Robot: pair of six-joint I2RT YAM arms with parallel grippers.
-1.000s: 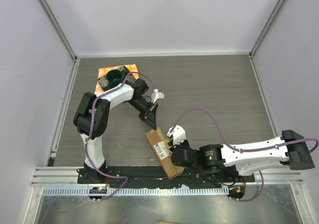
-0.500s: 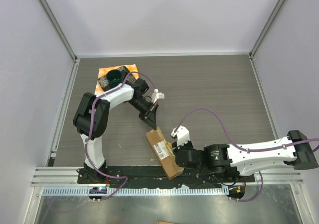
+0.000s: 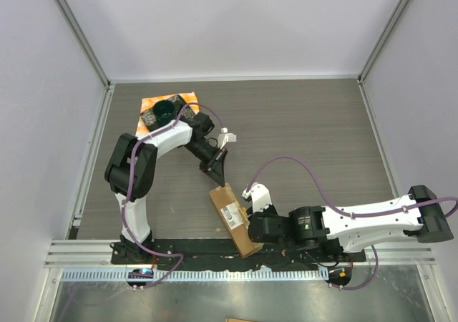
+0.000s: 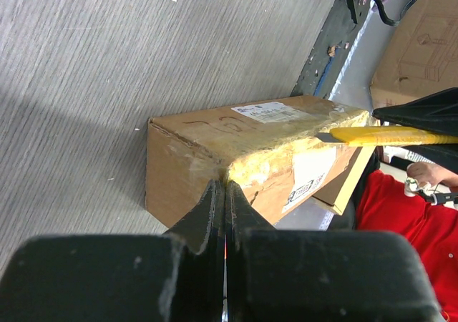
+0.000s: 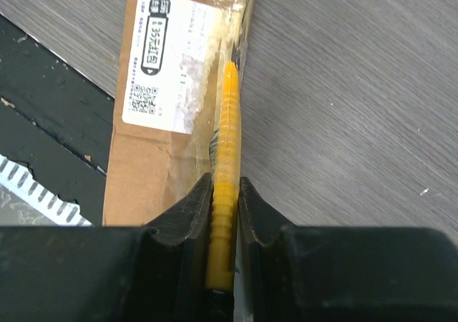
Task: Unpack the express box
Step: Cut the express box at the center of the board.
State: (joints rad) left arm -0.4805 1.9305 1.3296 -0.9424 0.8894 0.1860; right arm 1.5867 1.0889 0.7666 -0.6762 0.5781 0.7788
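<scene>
The right gripper (image 5: 225,184) is clamped on a yellow cutter (image 5: 227,114), which lies along the taped seam of the box (image 5: 147,172). The left gripper (image 4: 224,193), fingers pressed together, has its tips at the box's far end. The box lies slantwise at the table's (image 3: 308,129) near edge.

Open table (image 3: 308,122) beyond box (image 3: 227,206) (dish (image 3: 163,109) far-left)

The bench (image 3: 308,129) is a dark grey board with a wood grain. The express box (image 3: 234,220) lies flat on it near the front edge, set at a slant, its near end reaching over the black strip (image 3: 193,250) there. An orange cloth (image 3: 187,96) lies in the far left corner, well apart from the box. A few white specks (image 5: 424,191) dot the surface
</scene>
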